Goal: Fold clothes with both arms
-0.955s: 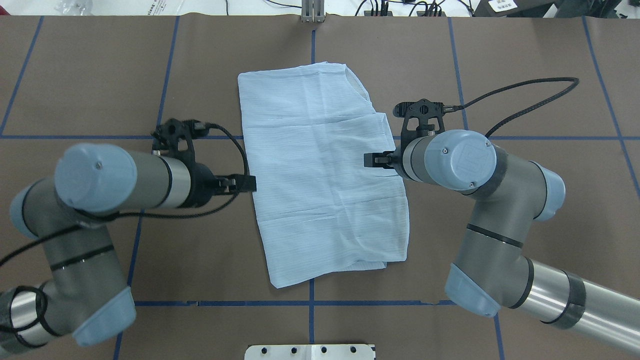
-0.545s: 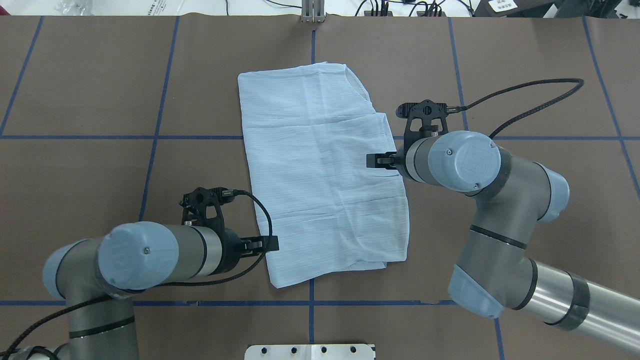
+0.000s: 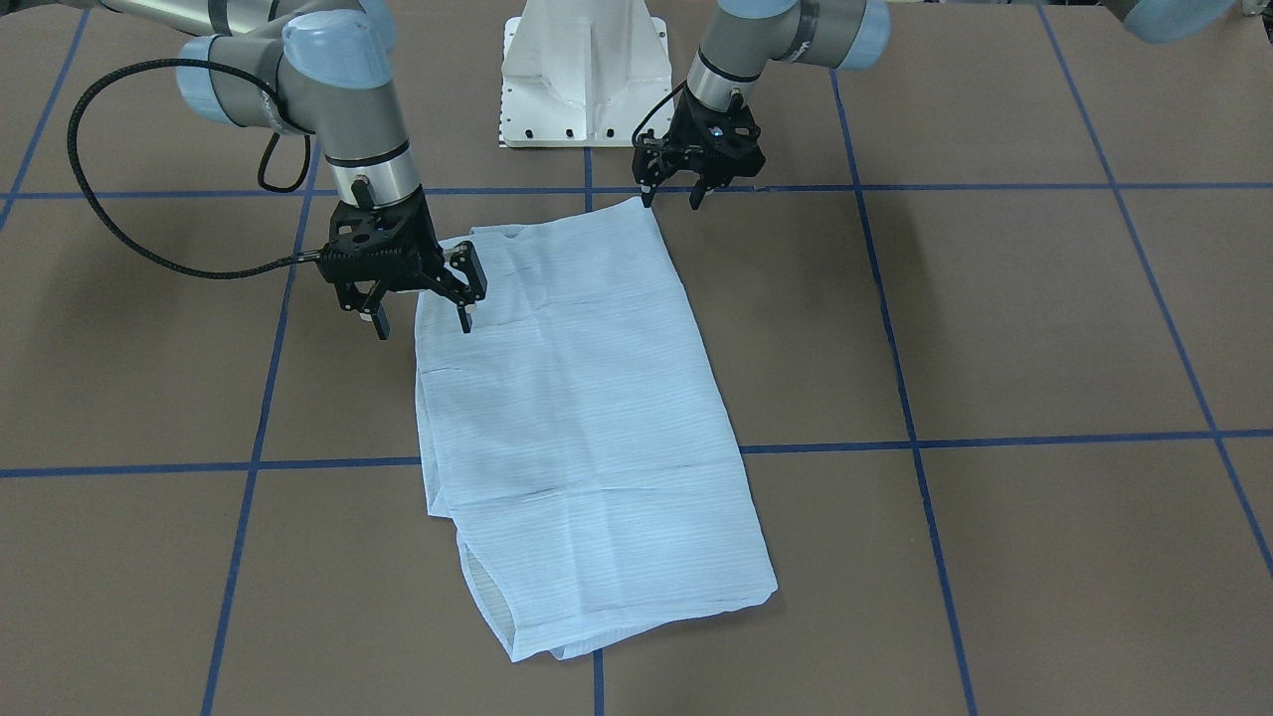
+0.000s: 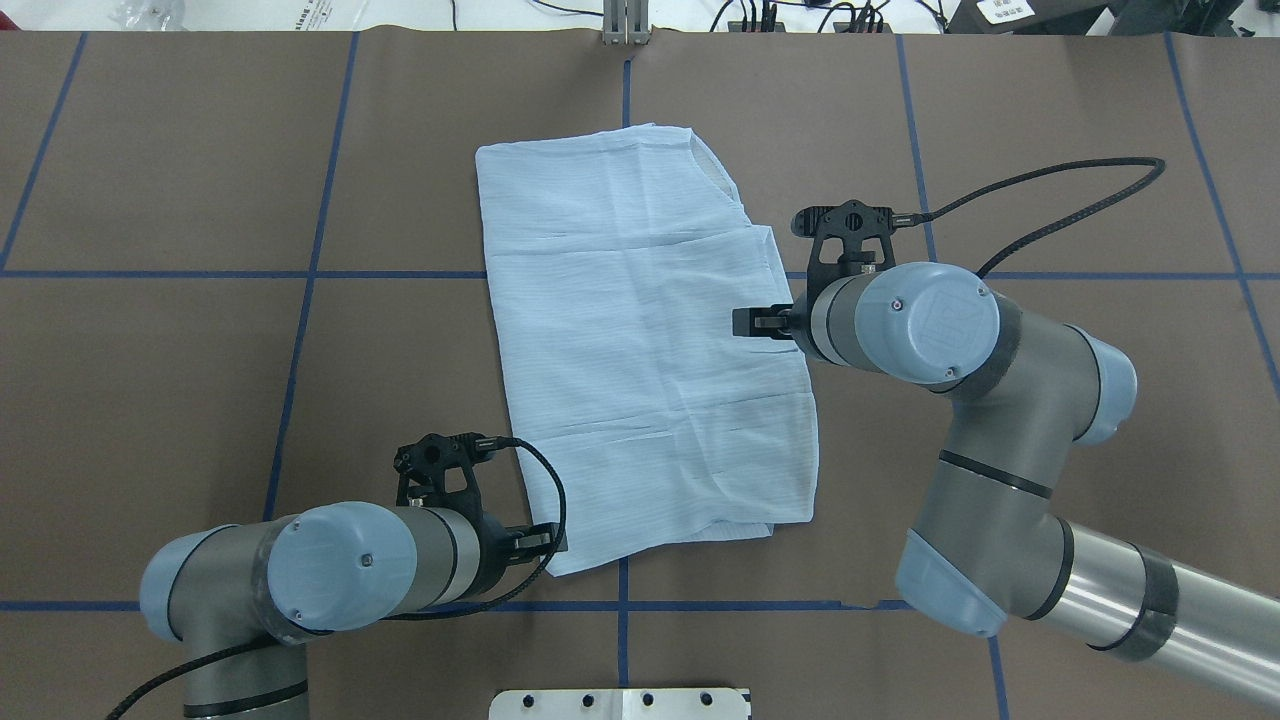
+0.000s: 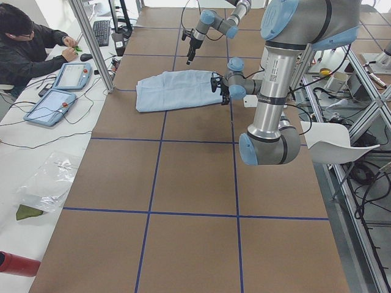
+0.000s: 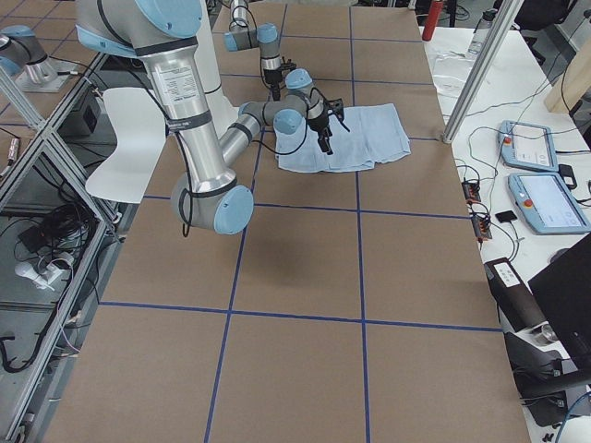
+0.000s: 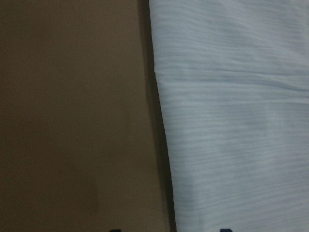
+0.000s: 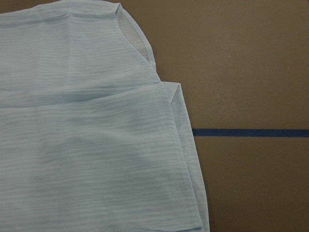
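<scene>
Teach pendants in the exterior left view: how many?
2. The far teach pendant lies on the white bench in front of the seated person; the near teach pendant lies on the same bench, closer to the camera. Others may be out of frame.

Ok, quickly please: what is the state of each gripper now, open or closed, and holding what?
Left gripper: open, holding nothing, at a corner of the shirt.
Right gripper: open, holding nothing, astride the shirt's side edge.

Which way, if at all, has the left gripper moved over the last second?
Yes. The left gripper moved toward the robot along the shirt edge, now close to the near tape line.
</scene>
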